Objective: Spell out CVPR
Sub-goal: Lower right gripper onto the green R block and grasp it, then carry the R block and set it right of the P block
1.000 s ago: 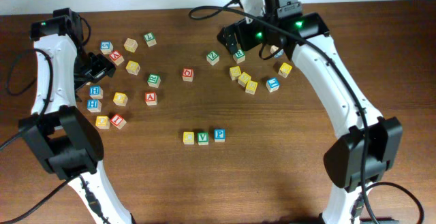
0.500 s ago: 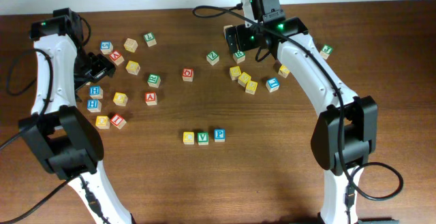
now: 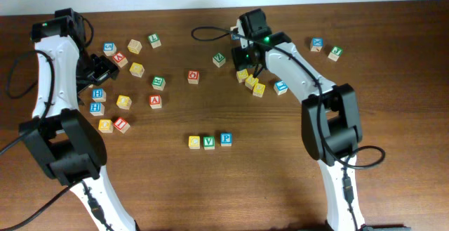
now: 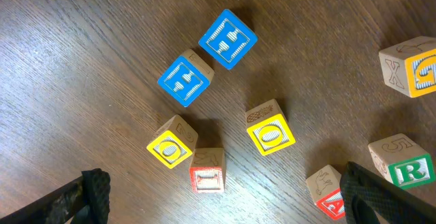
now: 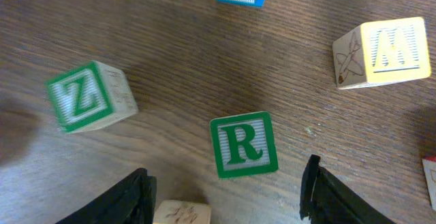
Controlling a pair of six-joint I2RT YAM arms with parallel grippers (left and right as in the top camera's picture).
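Overhead: my right gripper (image 3: 247, 57) is over the far block cluster. The yellow-green-blue row (image 3: 209, 142) lies well behind it, toward my base. My left gripper (image 3: 104, 68) is over the left scatter.
Left wrist: jaws wide apart, gripping nothing.
Right wrist: jaws apart, green R block (image 5: 243, 144) below and just ahead of my fingers (image 5: 129, 200), touching neither. Green Z block (image 5: 88, 96) ahead-left.

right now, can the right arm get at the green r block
Probably yes: the green R block lies below the right gripper's open fingers, with bare wood either side and nothing on top.
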